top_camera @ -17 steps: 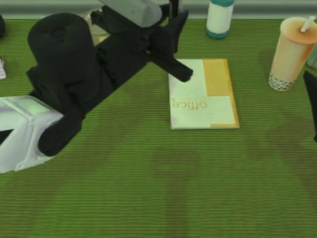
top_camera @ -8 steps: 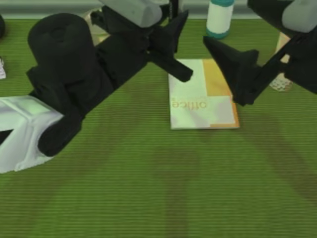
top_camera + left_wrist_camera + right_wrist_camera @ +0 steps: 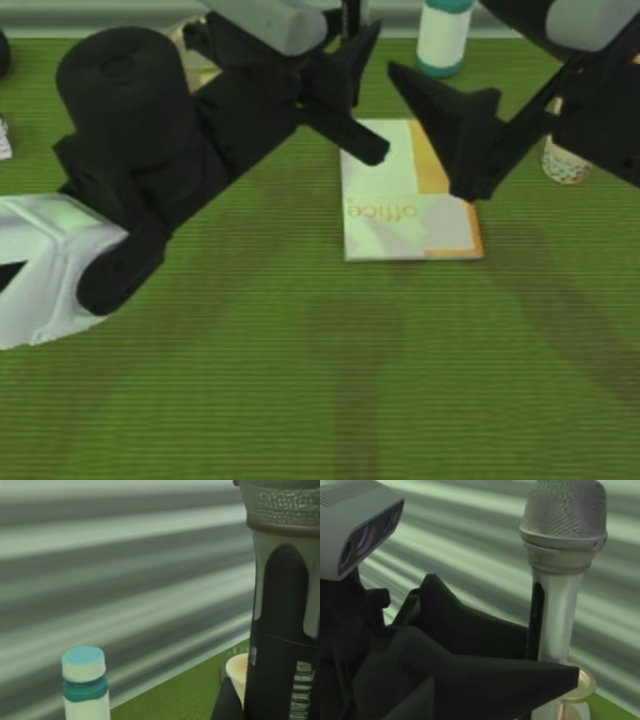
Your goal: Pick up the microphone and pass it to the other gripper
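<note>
Right gripper (image 3: 440,135) has swept in from the frame's right, fingers spread. Left gripper (image 3: 355,95), upper centre, clamps the microphone (image 3: 560,575). Risk: misaligned closing knocks it loose.

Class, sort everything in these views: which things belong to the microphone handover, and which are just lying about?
Job in hand: microphone; left hand, gripping it; right hand, open nearby.

Lying about: booklet; teal-capped bottle; drink cup.
</note>
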Controlling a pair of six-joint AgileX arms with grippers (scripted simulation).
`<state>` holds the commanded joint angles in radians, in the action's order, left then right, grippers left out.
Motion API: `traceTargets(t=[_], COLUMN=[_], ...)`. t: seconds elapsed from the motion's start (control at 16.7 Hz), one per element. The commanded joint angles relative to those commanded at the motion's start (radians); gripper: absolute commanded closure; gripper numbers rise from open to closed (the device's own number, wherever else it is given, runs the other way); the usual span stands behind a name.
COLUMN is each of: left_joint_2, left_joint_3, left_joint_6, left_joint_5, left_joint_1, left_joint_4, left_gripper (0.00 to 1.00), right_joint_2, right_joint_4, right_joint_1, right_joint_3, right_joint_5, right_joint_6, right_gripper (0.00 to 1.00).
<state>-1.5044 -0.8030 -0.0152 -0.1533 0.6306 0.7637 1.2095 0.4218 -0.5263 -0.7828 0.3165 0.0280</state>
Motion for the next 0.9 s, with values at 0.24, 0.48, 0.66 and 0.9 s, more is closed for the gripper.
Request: traceTargets(t=[0.24,0.48,0.66,0.9], left_joint_2=[0.0,0.0,0.0,0.0], left_joint_3=[0.0,0.0,0.0,0.0], left_joint_6=[0.0,0.0,0.0,0.0], left_joint_5=[0.0,0.0,0.0,0.0], left_joint_1=[0.0,0.0,0.0,0.0], left_joint_4=[0.0,0.0,0.0,0.0], left_gripper=[1.0,1.0,1.0,1.0], right_joint_2=[0.154,0.337,0.377,0.377], right_joint_4=[0.032,0.067,0.075,0.075], right_joint_1=[-0.036,-0.077,-0.089,-0.089], right_joint_3=[-0.123,-0.263,-0.3,-0.3], right_joint_5=[-0.036,-0.08,-0.092,-0.092], right_joint_6=[-0.001,-0.001,-0.001,-0.001], right_gripper=[0.0,0.0,0.0,0.08])
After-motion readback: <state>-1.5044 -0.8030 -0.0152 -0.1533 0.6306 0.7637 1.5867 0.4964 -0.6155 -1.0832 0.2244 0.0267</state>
